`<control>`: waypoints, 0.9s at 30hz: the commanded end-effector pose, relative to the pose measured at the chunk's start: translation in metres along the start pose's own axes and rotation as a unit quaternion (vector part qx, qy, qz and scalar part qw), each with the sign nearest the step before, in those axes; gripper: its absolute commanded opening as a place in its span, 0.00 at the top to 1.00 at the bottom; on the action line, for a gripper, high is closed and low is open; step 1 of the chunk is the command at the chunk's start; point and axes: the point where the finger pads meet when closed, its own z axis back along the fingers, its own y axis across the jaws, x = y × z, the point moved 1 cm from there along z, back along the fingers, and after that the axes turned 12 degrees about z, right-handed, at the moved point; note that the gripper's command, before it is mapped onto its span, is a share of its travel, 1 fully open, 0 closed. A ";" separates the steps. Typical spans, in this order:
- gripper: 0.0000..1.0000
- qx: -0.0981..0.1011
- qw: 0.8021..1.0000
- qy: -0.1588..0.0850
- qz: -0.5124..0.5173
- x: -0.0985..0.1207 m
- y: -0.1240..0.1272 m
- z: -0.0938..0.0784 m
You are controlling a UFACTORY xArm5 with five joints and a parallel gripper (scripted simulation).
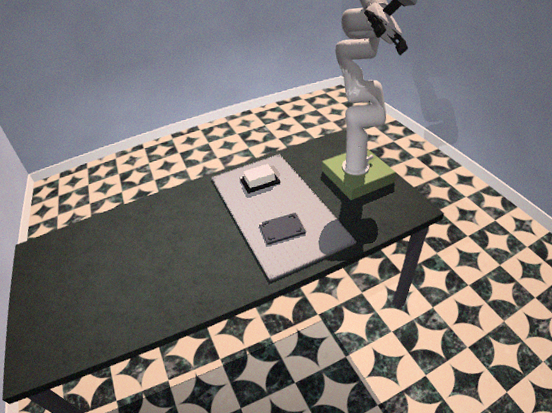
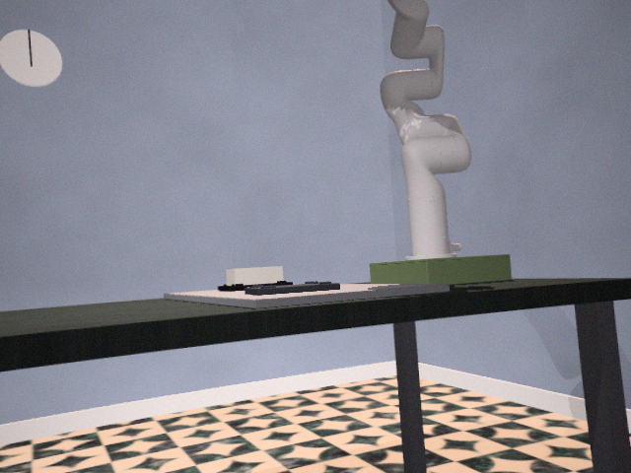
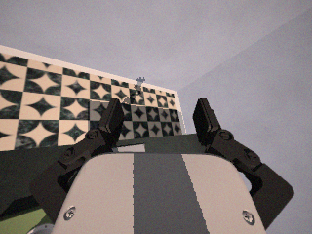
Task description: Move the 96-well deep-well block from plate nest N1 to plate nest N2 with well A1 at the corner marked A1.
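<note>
Fingers of the gripper [image 1: 387,29] stand wide apart with nothing between them; two black fingers show in the wrist view, framing patterned floor and the wall. One arm [image 1: 358,111] rises from one green base block [image 1: 383,180], folded high above the table [image 1: 119,285], well apart from the work below. Nearest the top camera on the single grey mat [image 1: 286,207] lies one bare dark nest, N2 [image 1: 282,228]. Farther along sits the other nest, N1 [image 1: 251,188], carrying the one white deep-well block [image 1: 259,175], flat and upright. Beyond, a white disc [image 2: 31,57] hangs on the wall. Nothing lies between the two nests.
</note>
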 end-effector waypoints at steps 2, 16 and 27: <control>0.00 -0.013 0.998 -0.047 -0.031 0.026 0.005 -0.012; 0.00 -0.027 0.990 -0.113 -0.078 0.075 0.000 -0.041; 0.00 -0.035 0.979 -0.165 -0.118 0.121 -0.007 -0.061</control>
